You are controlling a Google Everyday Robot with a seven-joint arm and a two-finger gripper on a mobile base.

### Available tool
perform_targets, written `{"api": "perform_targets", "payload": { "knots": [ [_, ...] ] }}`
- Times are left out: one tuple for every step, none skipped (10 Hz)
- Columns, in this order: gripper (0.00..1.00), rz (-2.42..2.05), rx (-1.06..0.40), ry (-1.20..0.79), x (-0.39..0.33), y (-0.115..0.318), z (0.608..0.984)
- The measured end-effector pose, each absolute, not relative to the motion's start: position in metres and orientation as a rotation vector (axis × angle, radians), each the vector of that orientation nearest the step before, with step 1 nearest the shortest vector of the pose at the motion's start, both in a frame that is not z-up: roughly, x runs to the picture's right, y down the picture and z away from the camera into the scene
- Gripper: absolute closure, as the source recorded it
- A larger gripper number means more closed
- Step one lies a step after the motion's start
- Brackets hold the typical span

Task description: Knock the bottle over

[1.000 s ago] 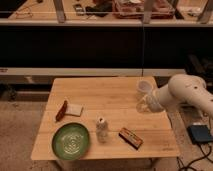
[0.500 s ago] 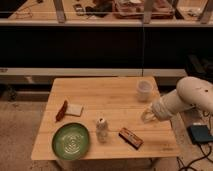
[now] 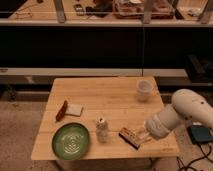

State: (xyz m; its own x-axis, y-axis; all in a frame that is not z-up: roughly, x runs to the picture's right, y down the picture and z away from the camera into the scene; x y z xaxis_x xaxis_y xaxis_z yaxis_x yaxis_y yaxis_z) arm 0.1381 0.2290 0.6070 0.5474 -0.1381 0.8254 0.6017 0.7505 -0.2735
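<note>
We are holding the gripper point(image 3: 144, 134) well above the near right part of the wooden table point(image 3: 105, 92), in line in our view with the right end of a brown snack bar point(image 3: 129, 138). We cannot tell whether it is set wide or narrow. The bottle point(image 3: 102, 129) is standing upright near the front edge, between the green plate point(image 3: 71, 141) and the bar.

We are judging that the push should travel leftward and meet the bottle high, near its cap, so that it topples rather than slides. The bar is lying in the way, so we are favouring a path above it. The front edge is near, so a gentle sweep is looking safer.

We are counting one bottle, one plate, one snack bar, one translucent cup point(image 3: 144, 89) at the far right, and one pale square item point(image 3: 75, 109) at the left.
</note>
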Motion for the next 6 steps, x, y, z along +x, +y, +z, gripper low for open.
{"api": "perform_targets", "payload": {
  "knots": [
    [1.00,-0.473,-0.591,-0.935,0.130,0.238,0.600],
    [1.00,-0.478,-0.595,-0.983,0.120,0.248,0.593],
    [1.00,-0.488,-0.591,-1.032,0.108,0.259,0.587],
    [1.00,-0.501,-0.587,-1.073,0.096,0.266,0.583],
    [1.00,-0.514,-0.579,-1.121,0.079,0.273,0.581],
    [1.00,-0.527,-0.581,-1.158,0.066,0.279,0.581]
  ]
}}
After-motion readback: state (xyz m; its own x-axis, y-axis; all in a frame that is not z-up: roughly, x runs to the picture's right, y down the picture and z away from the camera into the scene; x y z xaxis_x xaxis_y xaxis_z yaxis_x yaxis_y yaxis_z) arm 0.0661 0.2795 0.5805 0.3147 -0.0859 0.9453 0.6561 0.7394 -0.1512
